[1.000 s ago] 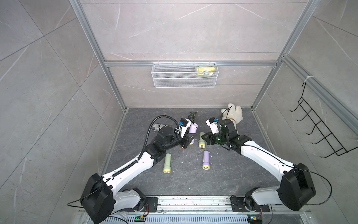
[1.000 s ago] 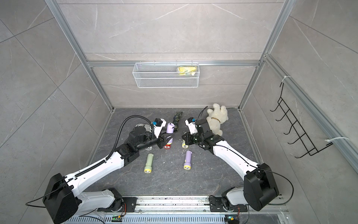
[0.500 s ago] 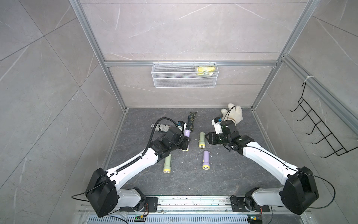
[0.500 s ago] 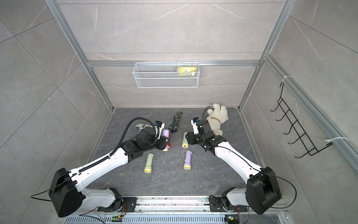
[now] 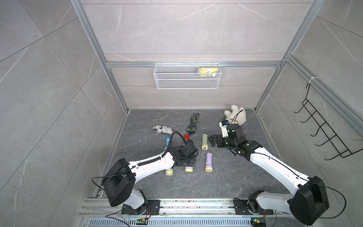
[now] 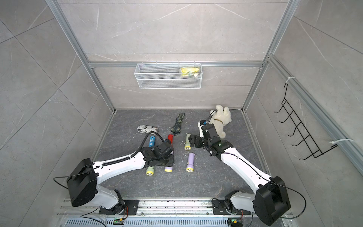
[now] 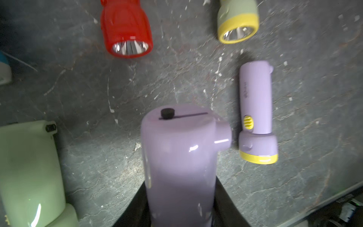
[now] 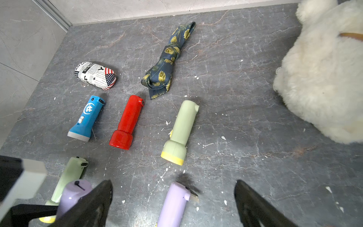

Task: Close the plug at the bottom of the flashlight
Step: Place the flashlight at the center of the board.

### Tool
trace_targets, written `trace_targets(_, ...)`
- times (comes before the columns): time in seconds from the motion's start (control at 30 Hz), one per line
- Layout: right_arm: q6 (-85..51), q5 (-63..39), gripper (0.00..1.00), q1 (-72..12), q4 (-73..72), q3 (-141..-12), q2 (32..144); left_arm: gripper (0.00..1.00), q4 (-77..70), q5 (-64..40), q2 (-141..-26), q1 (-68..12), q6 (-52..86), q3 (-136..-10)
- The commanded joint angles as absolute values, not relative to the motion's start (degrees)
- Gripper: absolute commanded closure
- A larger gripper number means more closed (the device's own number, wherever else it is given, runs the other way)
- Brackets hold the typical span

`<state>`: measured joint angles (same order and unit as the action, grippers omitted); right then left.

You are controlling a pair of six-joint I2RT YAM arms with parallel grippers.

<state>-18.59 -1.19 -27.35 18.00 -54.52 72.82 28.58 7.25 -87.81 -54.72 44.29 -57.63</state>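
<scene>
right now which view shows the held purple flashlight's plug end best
Left wrist: the held purple flashlight fills it, plug end toward the camera. Right wrist shows it small; both top views, only its head.

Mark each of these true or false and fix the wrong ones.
1. The left claw is shut on a purple flashlight. True.
2. The right claw grips a green flashlight. False: its jaws stand wide open and empty, and the green flashlight lies on the floor.
3. The red flashlight lies between the blue flashlight and that green flashlight. True.
4. The wire basket on the back wall is empty. False: a yellow packet lies at one end of it.
5. A white plush toy sits at the back of the floor, behind the right claw. True.
</scene>
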Motion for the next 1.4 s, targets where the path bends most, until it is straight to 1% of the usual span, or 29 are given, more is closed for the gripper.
trace_targets(0.0,-18.5,0.3,0.00,-27.2,19.8,-53.7,71.7,1.00,31.4,7.9,-90.4,-55.1,47.3,-60.8)
trace_targets(0.13,-18.7,0.3,0.00,-27.0,19.2,-52.9,71.9,0.94,31.9,7.4,-93.4,-55.1,47.5,-61.1)
trace_targets(0.33,-19.0,-0.7,0.00,-26.7,18.7,-53.2,73.1,0.81,32.4,5.4,-97.8,-55.1,46.1,-62.9)
trace_targets(0.43,-19.0,-0.1,0.00,-26.6,18.7,-53.3,72.9,0.76,32.6,4.0,-99.7,-55.1,45.8,-63.5)
trace_targets(0.63,-19.8,1.5,0.01,-26.2,17.6,-51.7,71.3,0.70,33.2,2.4,-102.2,-55.0,45.4,-64.1)
trace_targets(0.73,-20.0,1.7,0.01,-26.0,17.2,-51.2,70.6,0.65,34.2,2.5,-103.0,-55.0,44.9,-64.7)
trace_targets(0.8,-20.0,1.7,0.01,-26.0,16.9,-50.9,70.1,0.61,34.6,2.6,-103.0,-55.1,44.7,-64.8)
trace_targets(0.9,-20.1,1.7,0.02,-25.9,16.5,-50.5,69.4,0.51,35.0,3.0,-102.8,-55.0,44.8,-65.0)
trace_targets(0.97,-20.1,1.5,0.03,-25.8,15.9,-49.9,68.9,0.41,35.1,3.2,-102.6,-55.0,45.1,-65.1)
trace_targets(1.0,-20.1,1.3,0.03,-25.8,15.5,-49.7,68.6,0.39,35.1,3.3,-102.3,-55.1,45.2,-65.2)
trace_targets(1.2,-20.1,1.4,0.05,-25.6,15.2,-49.2,67.6,0.38,37.5,5.4,-100.2,-55.0,44.4,-67.6)
trace_targets(1.37,-19.9,2.4,0.04,-24.2,15.6,-49.0,68.0,0.38,40.3,8.0,-97.8,-55.1,43.1,-71.6)
